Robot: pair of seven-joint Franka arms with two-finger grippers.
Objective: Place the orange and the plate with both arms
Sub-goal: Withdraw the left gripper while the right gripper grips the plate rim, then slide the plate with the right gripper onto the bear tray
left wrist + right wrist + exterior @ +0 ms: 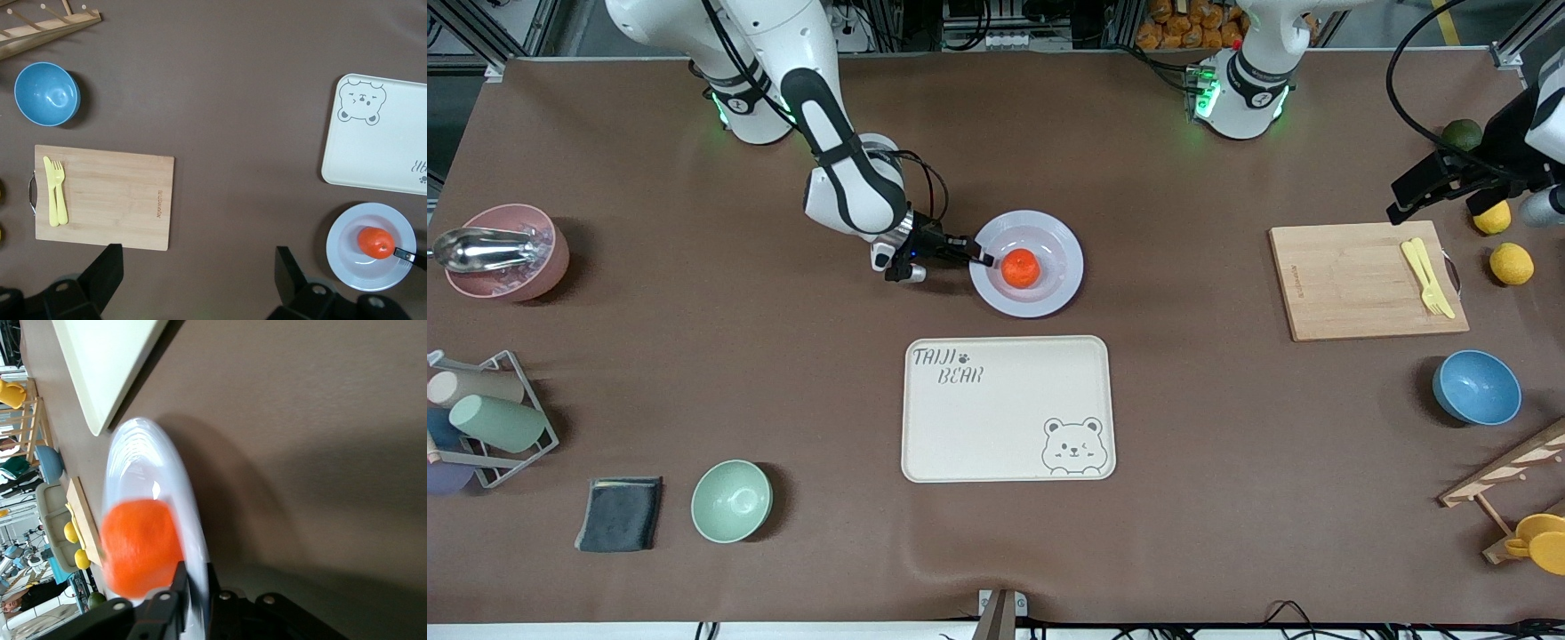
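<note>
The pale lavender plate (1049, 284) rests on the brown table, farther from the front camera than the bear-print tray. The orange (1020, 268) lies in the plate's centre. My right gripper (982, 257) is shut on the plate's rim at the edge toward the right arm's end, one finger above the rim and one below. In the right wrist view the plate (143, 463) runs between the fingers with the orange (139, 547) just past them. My left gripper (199, 267) hangs open and empty above bare table beside the cutting board, at the left arm's end.
The cream bear-print tray (1009, 409) lies nearer the front camera than the plate. A wooden cutting board (1352, 284) with a yellow fork, lemons (1512, 263), a blue bowl (1477, 388), a mint bowl (731, 500), a pink bowl (507, 252) and a cup rack (489, 418) ring the table.
</note>
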